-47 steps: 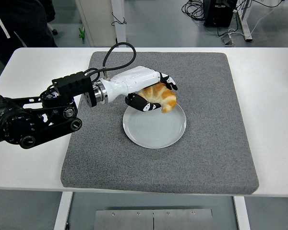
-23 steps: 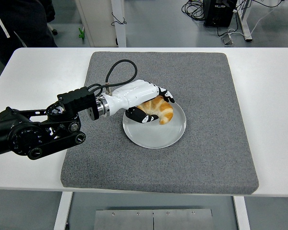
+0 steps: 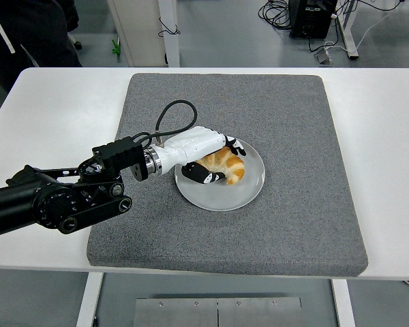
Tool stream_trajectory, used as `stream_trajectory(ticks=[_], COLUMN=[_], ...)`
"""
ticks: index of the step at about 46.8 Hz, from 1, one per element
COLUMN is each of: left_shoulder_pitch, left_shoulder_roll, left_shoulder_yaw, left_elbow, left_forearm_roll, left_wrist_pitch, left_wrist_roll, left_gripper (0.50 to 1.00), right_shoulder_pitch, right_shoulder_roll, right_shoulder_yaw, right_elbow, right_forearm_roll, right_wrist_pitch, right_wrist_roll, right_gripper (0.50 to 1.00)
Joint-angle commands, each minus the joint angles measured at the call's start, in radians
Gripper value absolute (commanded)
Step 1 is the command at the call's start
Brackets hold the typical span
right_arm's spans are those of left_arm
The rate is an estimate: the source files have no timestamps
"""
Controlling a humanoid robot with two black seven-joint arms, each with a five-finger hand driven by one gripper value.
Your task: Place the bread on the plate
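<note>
A golden croissant [image 3: 226, 163] lies low over the middle of the pale round plate [image 3: 249, 192], which sits on the grey mat. My left hand [image 3: 218, 160], white with black fingertips, is curled around the croissant, thumb below and fingers over its top. I cannot tell whether the croissant touches the plate. The right arm is out of view.
The grey felt mat [image 3: 300, 122] covers the middle of the white table [image 3: 48, 102]. My black left forearm [image 3: 61, 201] stretches over the mat's left edge. A person in dark clothes [image 3: 27, 30] stands at the top left. Cables and table legs show beyond the far edge.
My left hand has come almost straight down with the croissant, from higher above the plate's middle to low over it. The grasp has stayed closed.
</note>
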Motion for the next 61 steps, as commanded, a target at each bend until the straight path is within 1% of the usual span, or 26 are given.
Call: stream_trajectory(ticks=[1, 6, 17, 19, 21, 26, 32, 38, 42, 47, 50, 57, 61], left_shoulder_pitch=[0.001, 0.001, 0.001, 0.001, 0.001, 0.001, -0.011, -0.011, -0.012, -0.014, -0.014, -0.029, -0.035], left_shoulder_roll=[-0.002, -0.002, -0.002, -0.002, -0.002, -0.003, -0.002, -0.002, -0.002, 0.003, 0.008, 0.012, 0.014], left_shoulder_yaw=[0.000, 0.001, 0.001, 0.001, 0.001, 0.003, 0.067, 0.078, 0.078, 0.069, 0.058, 0.047, 0.047], left_elbow=[-0.001, -0.001, -0.001, -0.001, -0.001, -0.002, -0.002, -0.002, -0.002, -0.005, -0.008, -0.018, -0.025], left_forearm_roll=[0.000, 0.002, 0.002, 0.002, 0.002, 0.002, -0.001, -0.005, -0.006, -0.017, -0.026, -0.104, -0.113], left_wrist_pitch=[0.000, 0.000, 0.000, 0.000, 0.000, -0.002, -0.002, -0.002, -0.002, -0.002, -0.003, -0.014, -0.015], left_wrist_roll=[0.000, 0.000, 0.000, 0.000, 0.000, -0.002, -0.002, -0.002, -0.002, -0.002, -0.002, -0.002, -0.002], left_gripper=[0.661, 0.663, 0.696, 0.713, 0.745, 0.804, 0.804, 0.808, 0.833, 0.916, 0.943, 0.955, 0.955], right_shoulder_pitch=[0.000, 0.000, 0.000, 0.000, 0.000, 0.000, 0.000, 0.000, 0.000, 0.000, 0.000, 0.000, 0.000], right_shoulder_roll=[0.000, 0.000, 0.000, 0.000, 0.000, 0.000, 0.000, 0.000, 0.000, 0.000, 0.000, 0.000, 0.000], right_shoulder_yaw=[0.000, 0.000, 0.000, 0.000, 0.000, 0.000, 0.000, 0.000, 0.000, 0.000, 0.000, 0.000, 0.000], right_elbow=[0.000, 0.000, 0.000, 0.000, 0.000, 0.000, 0.000, 0.000, 0.000, 0.000, 0.000, 0.000, 0.000], right_forearm_roll=[0.000, 0.000, 0.000, 0.000, 0.000, 0.000, 0.000, 0.000, 0.000, 0.000, 0.000, 0.000, 0.000], right_wrist_pitch=[0.000, 0.000, 0.000, 0.000, 0.000, 0.000, 0.000, 0.000, 0.000, 0.000, 0.000, 0.000, 0.000], right_wrist_roll=[0.000, 0.000, 0.000, 0.000, 0.000, 0.000, 0.000, 0.000, 0.000, 0.000, 0.000, 0.000, 0.000], right_gripper=[1.000, 1.000, 1.000, 1.000, 1.000, 1.000, 1.000, 1.000, 1.000, 1.000, 1.000, 1.000, 1.000])
